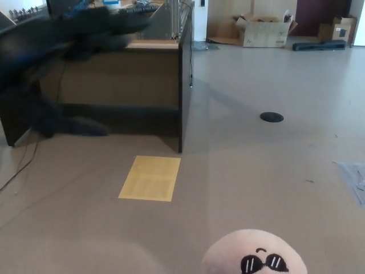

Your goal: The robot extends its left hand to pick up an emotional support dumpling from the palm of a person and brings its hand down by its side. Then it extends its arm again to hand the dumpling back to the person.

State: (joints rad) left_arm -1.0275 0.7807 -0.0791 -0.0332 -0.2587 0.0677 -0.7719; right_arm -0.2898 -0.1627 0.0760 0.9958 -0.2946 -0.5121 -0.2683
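The robot's left hand (85, 34) is a dark blur high up on the left side. It is too blurry to tell if it is open or closed. The pink dumpling (255, 256) with sunglasses sits far below it, off to the right, well apart from it.

Grey floor (256, 171), wooden desk (114, 74), cardboard box (262, 31) beyond.
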